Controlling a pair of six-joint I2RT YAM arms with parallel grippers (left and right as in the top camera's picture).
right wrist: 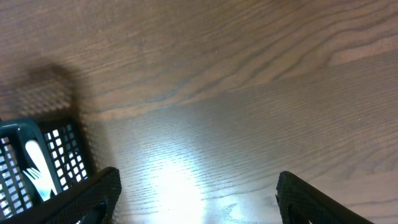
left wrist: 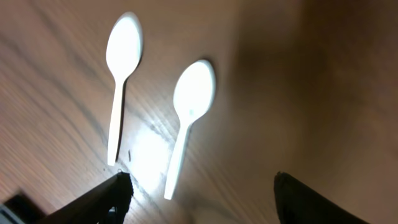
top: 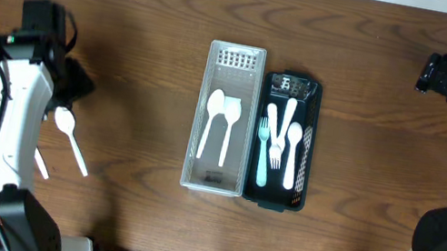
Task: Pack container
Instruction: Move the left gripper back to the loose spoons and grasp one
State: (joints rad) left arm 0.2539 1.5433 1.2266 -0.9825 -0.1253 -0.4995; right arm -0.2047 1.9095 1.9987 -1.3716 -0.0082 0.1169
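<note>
Two loose white plastic spoons lie on the wooden table at the left: one [top: 72,138] [left wrist: 189,112] in plain sight, the other [top: 40,162] [left wrist: 121,81] partly hidden under my left arm in the overhead view. My left gripper [top: 74,83] [left wrist: 202,193] is open and empty, hovering well above the spoons. A white mesh basket [top: 201,112] at the centre holds two white spoons. Beside it, a dark green basket [top: 308,150] [right wrist: 37,162] holds white forks and spoons. My right gripper [top: 431,74] [right wrist: 196,193] is open and empty over bare table at the far right.
The two baskets stand side by side, touching, in the middle of the table. The table's back edge runs along the top of the overhead view. The arm bases sit at the front left and front right.
</note>
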